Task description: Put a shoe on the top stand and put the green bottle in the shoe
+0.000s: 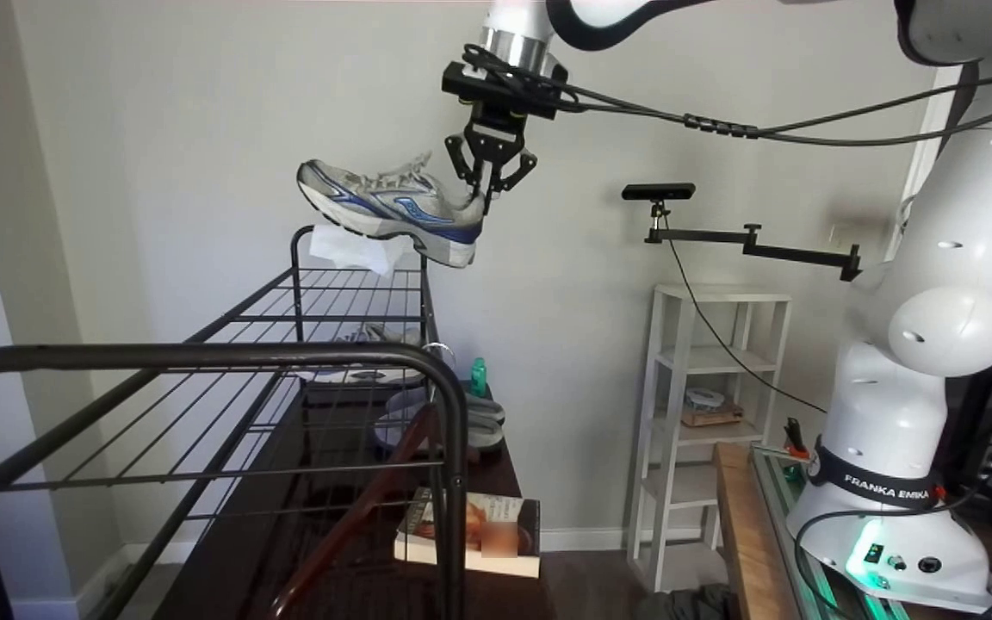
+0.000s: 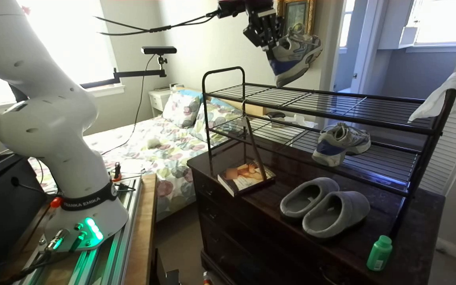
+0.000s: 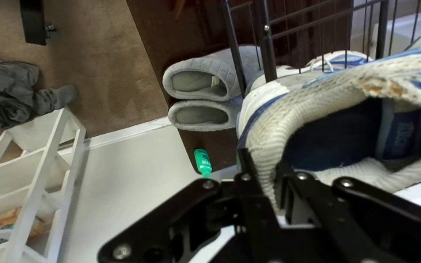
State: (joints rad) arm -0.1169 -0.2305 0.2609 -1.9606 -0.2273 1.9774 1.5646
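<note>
The claw (image 3: 263,162) pinches the toe-up running shoe (image 1: 393,207) by its heel; settle it sole-flat on the top tier (image 2: 323,103), left of the white cloth (image 2: 436,98), before releasing.

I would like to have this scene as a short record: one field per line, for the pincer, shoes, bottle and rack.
pincer: closed on the heel of the held sneaker
held sneaker: in the air, not yet on the top tier
second sneaker: on the lower tier
green bottle: upright on the dresser
slippers: grey pair, on the dresser
rack: black, thin white item over one end
</note>
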